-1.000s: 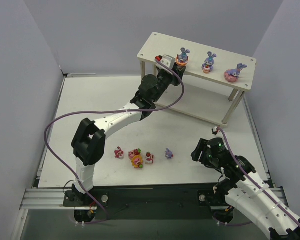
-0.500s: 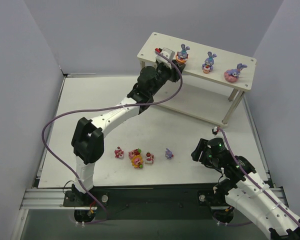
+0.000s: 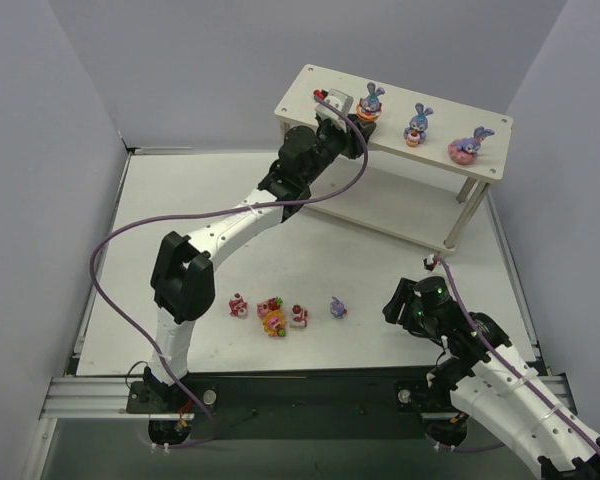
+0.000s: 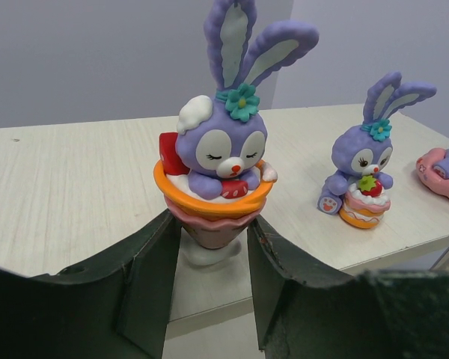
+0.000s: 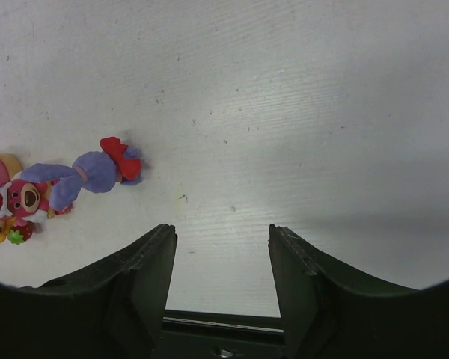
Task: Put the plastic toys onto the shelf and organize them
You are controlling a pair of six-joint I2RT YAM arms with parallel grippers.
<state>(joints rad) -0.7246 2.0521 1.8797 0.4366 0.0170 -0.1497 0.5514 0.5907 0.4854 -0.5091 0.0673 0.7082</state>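
My left gripper point(image 3: 354, 111) reaches over the top board of the pale wooden shelf point(image 3: 310, 88). In the left wrist view it point(image 4: 213, 224) is shut on the cone base of a purple bunny in an orange and pink cup point(image 4: 221, 161), which stands upright on the board point(image 4: 75, 179). Two more bunny toys stand to its right: one with a cake point(image 3: 417, 124) point(image 4: 363, 176) and one on a pink donut point(image 3: 468, 146). Several toys lie on the table: a small purple bunny point(image 3: 338, 307) point(image 5: 90, 176) and pink and red pieces point(image 3: 272, 316). My right gripper point(image 3: 400, 300) point(image 5: 221, 239) is open and empty, right of them.
The shelf's lower board point(image 3: 400, 205) and thin legs point(image 3: 452, 230) stand at the back right. Grey walls close in both sides. A purple cable point(image 3: 130, 235) loops off the left arm. A metal rail point(image 3: 90, 395) runs along the near edge.
My left gripper has moved up and farther onto the top board, carrying the bunny in the cup a little back and right. The right arm has not moved.
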